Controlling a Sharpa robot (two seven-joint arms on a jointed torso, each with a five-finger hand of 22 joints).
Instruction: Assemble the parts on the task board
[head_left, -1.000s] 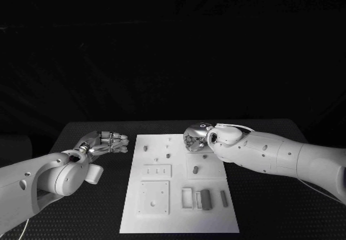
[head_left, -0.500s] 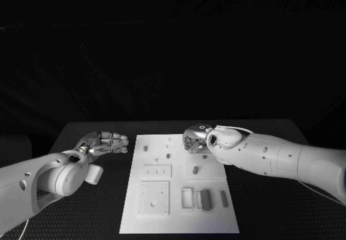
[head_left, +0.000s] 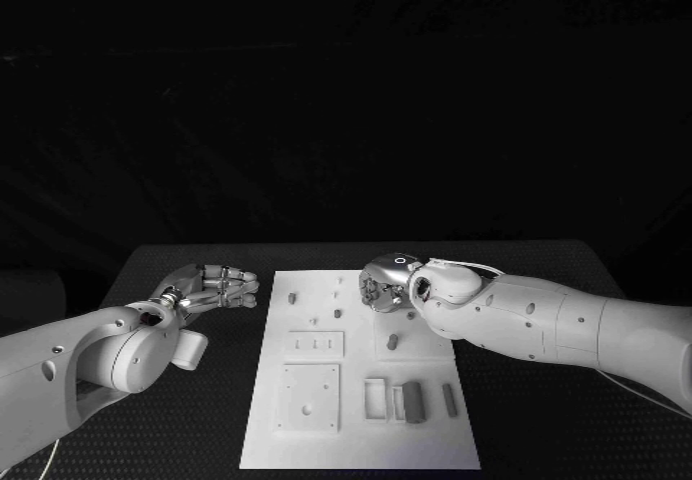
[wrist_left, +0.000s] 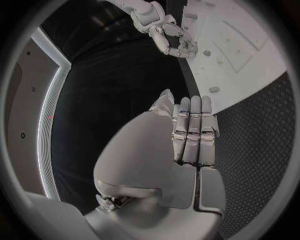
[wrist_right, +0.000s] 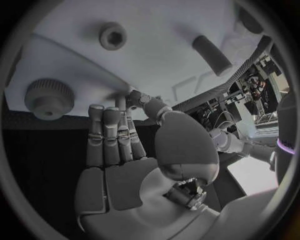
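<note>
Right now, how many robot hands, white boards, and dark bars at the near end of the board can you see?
hands: 2
board: 1
dark bars: 2
total: 5

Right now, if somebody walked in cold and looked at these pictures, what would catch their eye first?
Most likely the white task board in the middle of the black table, studded with small grey parts. Next, the right hand, poised over the board's far end; the right wrist view shows its fingers close to a knurled knob and a hex-socket screw. The left hand hovers beside the board's left edge, holding nothing.
</note>
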